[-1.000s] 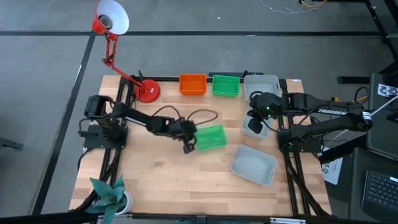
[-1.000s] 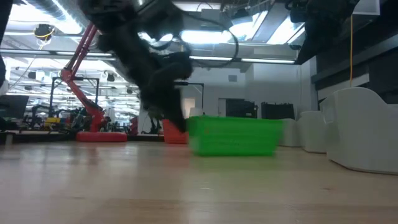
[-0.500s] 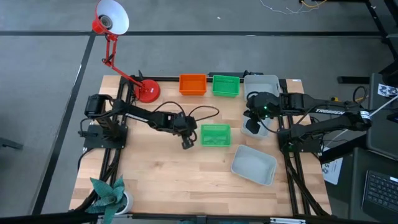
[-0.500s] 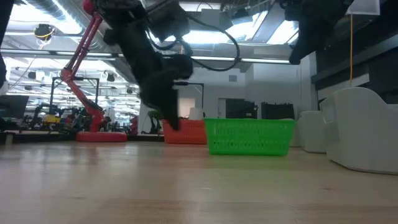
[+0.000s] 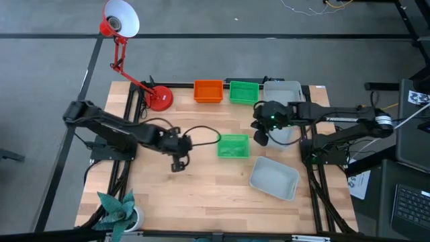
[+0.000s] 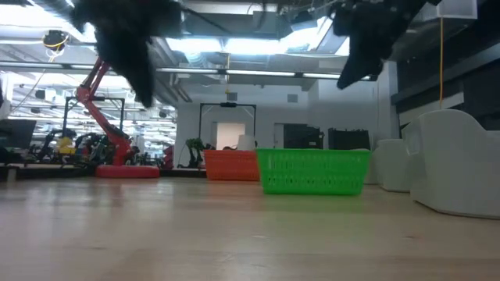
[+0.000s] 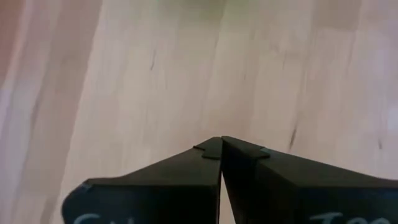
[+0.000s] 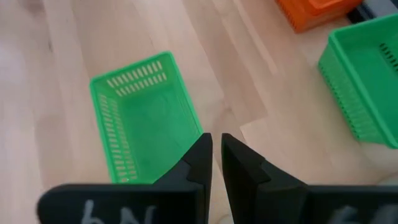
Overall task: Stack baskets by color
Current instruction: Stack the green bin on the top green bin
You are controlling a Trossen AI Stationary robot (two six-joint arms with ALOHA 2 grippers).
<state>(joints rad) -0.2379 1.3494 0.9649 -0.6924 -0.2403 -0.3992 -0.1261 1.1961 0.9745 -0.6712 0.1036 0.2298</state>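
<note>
Table (image 5: pixel 168 202): light wood, both arms over it.

Grey-white baskets: one loose at about 4 o'clock from table centre (image 5: pixel 274 178), lying skewed; another at the back edge toward 1 o'clock (image 5: pixel 282 89), partly under the right arm. How many are nested there I cannot tell.

Back row, 12 o'clock: orange basket (image 5: pixel 208 91) and green basket at the back (image 5: pixel 244 92), side by side, just apart.

Loose green basket (image 5: pixel 233 146): alone near table centre, flat, open side up, empty, long axis running 9-to-3 in the high view. Its matching green sits at 12 o'clock from it, a short way off.

Right gripper (image 5: pixel 261 138): raised above the table, just toward 1 to 2 o'clock from the loose green basket. The wrist view looks at a slant, with that basket left of the fingertips (image 8: pixel 200 152). Jaws narrow, a slim gap, nothing between them.

Left gripper (image 5: pixel 177 163): lies toward 8 o'clock from the same basket, clearly farther off. Jaws pressed together, empty; its wrist view shows only bare wood.

Judgement: the right arm is the nearer tool. To take the basket it would need to widen first, then come down on the short wall at 3 o'clock.
</note>
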